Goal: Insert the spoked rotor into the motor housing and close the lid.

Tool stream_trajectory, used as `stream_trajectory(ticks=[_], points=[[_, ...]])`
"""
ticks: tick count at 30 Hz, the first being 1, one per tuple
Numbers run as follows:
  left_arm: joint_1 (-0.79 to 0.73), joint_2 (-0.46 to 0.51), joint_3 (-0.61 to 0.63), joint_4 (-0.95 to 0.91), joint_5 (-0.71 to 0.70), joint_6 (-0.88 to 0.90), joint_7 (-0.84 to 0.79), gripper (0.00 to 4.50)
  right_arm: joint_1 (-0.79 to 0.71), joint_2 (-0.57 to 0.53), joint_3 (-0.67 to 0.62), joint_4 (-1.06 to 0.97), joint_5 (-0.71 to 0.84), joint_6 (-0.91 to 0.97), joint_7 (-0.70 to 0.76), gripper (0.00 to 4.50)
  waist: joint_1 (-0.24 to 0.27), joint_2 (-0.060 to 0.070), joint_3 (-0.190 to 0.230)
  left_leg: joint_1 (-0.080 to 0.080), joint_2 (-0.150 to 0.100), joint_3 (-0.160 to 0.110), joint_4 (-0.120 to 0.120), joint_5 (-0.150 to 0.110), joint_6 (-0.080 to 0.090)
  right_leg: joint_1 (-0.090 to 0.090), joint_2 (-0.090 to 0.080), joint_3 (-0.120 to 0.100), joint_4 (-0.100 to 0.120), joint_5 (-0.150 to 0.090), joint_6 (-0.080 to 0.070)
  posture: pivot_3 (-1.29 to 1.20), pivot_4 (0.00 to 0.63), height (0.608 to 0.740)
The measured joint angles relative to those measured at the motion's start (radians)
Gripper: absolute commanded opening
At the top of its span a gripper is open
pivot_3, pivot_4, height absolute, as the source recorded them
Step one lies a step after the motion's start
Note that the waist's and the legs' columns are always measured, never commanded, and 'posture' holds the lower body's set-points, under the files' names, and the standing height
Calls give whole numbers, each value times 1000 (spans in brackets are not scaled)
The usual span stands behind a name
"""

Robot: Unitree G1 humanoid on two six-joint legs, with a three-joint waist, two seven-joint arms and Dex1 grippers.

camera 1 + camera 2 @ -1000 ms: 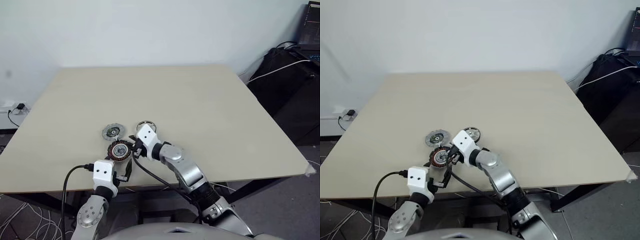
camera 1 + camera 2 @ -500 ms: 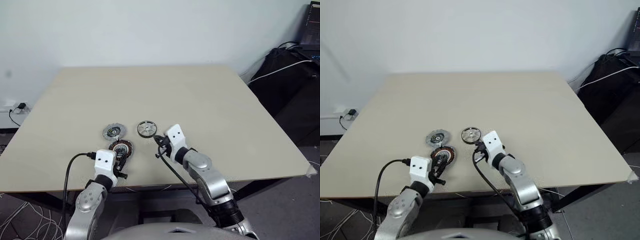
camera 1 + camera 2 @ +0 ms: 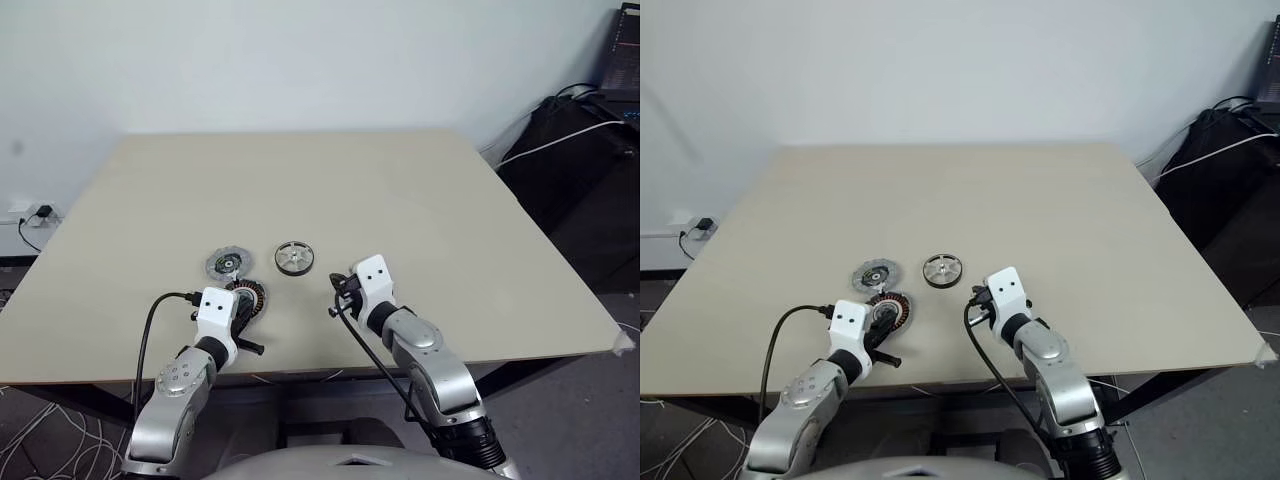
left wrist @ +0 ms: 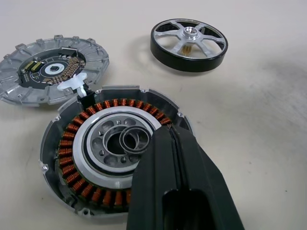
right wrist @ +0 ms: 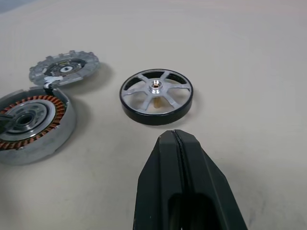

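So the small silver spoked rotor with its thick dark rim (image 5: 156, 97) is sitting flat on the beige surface (image 3: 400, 200), hub up, nothing touching it, a bit beyond and to the inside of my right tool (image 5: 175, 139). Just to its left is the round motor housing with the ring of copper-brown windings around a silvery centre (image 4: 112, 148), open face up, which is how I'd want it for dropping the rotor in. There's a tiny loose metal ring (image 4: 135, 140) lying in the housing's centre bore, and I reckon that could get in the way of seating the rotor. The flat grey lid with the notched rim (image 4: 50, 69) lies right behind the housing, rims touching, dark electronics face up, so it'll need flipping over to close. My left tool (image 4: 175, 139) is pinched fully together with nothing in it, tip hovering over the inner part of the housing. Right tool is also clamped together and empty, pointing at the rotor with bare surface between them. Nothing's assembled yet.
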Motion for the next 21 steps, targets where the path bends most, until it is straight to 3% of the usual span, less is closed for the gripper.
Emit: stream_trajectory(ticks=[11, 21], points=[[-85, 35, 25, -1, -61, 209, -25, 25, 0, 4, 1, 0, 8, 1, -17, 0, 0, 0, 0, 0, 0, 0, 0, 0, 0, 0, 0, 0, 0, 0, 0, 0, 0, 740], [-122, 63, 25, -1, -65, 290, -29, 25, -2, 8, -1, 0, 13, 1, -28, 0, 0, 0, 0, 0, 0, 0, 0, 0, 0, 0, 0, 0, 0, 0, 0, 0, 0, 740]])
